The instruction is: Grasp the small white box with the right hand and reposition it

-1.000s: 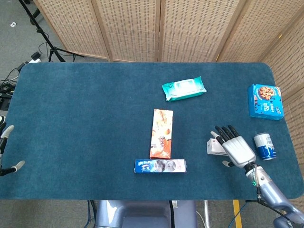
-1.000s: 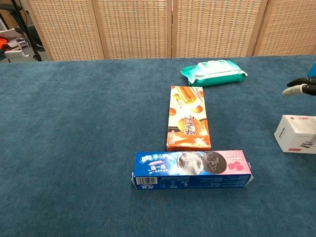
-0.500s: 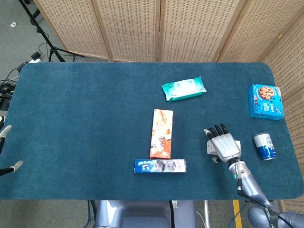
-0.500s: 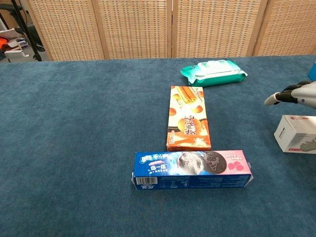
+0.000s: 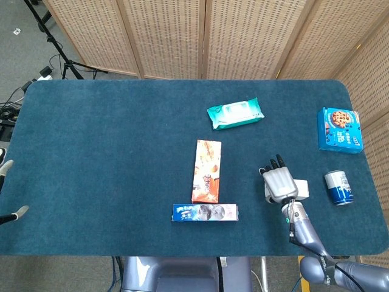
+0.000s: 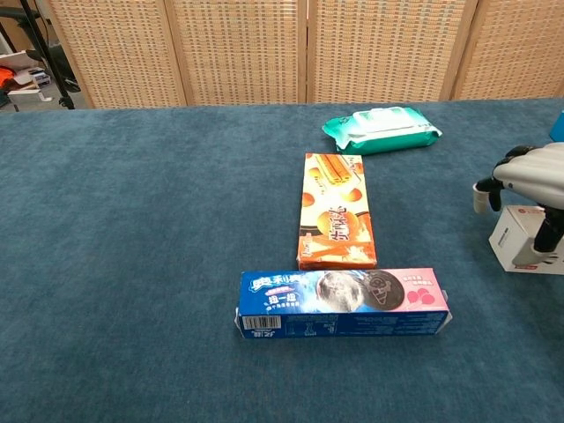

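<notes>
The small white box (image 5: 301,189) (image 6: 518,242) sits near the table's right front. My right hand (image 5: 278,182) (image 6: 531,171) lies over it and hides most of it in the head view. Its fingers (image 6: 482,196) arch down just left of the box, a little off its side. The thumb (image 6: 550,233) hangs in front of the box's near face. The box still rests on the blue cloth. Only the fingertips of my left hand (image 5: 18,213) show at the far left edge, spread apart and holding nothing.
A blue can (image 5: 338,187) stands just right of the white box. A blue cookie box (image 5: 340,129) lies at the far right. An orange biscuit box (image 5: 206,170) (image 6: 337,210), a blue Oreo box (image 5: 205,212) (image 6: 342,302) and a teal wipes pack (image 5: 235,114) (image 6: 381,129) lie mid-table.
My right hand has slid left over the white box and lowered onto it, its fingers curling from straight to arched down. The box has not moved.
</notes>
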Robot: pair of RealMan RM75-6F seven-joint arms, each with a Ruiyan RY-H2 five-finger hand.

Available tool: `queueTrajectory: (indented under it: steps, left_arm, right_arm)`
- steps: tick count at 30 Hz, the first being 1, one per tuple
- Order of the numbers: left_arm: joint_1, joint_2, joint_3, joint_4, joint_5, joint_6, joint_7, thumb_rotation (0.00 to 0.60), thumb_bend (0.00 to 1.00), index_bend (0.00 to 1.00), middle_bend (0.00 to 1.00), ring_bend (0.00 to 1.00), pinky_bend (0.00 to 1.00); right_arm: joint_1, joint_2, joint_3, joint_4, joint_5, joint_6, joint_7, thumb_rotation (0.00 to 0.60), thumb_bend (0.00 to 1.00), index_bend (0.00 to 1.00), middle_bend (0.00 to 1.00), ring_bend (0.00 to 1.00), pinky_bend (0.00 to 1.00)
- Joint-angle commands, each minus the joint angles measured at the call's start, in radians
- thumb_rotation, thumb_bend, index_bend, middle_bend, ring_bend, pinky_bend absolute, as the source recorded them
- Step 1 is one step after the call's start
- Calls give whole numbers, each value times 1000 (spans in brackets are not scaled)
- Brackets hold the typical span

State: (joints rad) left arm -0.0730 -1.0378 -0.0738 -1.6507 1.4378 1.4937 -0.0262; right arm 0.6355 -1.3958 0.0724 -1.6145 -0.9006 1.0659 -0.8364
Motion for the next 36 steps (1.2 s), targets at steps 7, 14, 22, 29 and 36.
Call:
queueTrajectory:
  steps: [7, 14, 22, 29, 36]
  left_arm:
    - [-1, -1, 0, 0, 1, -1, 2, 600, 0, 0, 0, 0, 0]
    - [-1, 0, 1, -1, 3, -2, 1, 600, 0, 0, 0, 0, 0]
    - [0, 1, 2, 1, 7, 0, -1, 600, 0, 0, 0, 0, 0]
    - [0, 2, 3, 1, 9, 1, -4, 600, 0, 0, 0, 0, 0]
    - [2, 4, 4, -1, 14, 6, -10, 600, 0, 0, 0, 0, 0]
  right_arm:
    - [12, -23, -17, 25, 9, 22, -44, 600, 274, 465, 535, 392, 20]
    - [13, -20, -23, 14, -24, 49, -48, 600, 430, 481, 570, 433, 19]
    - [3, 15, -21, -29, -104, 80, 4, 600, 528, 481, 570, 433, 102]
    - [-23, 62, 2, -76, -272, 116, 230, 600, 578, 481, 570, 433, 118]
    - [-59, 64, 50, 18, -469, 193, 696, 600, 620, 481, 568, 433, 169]
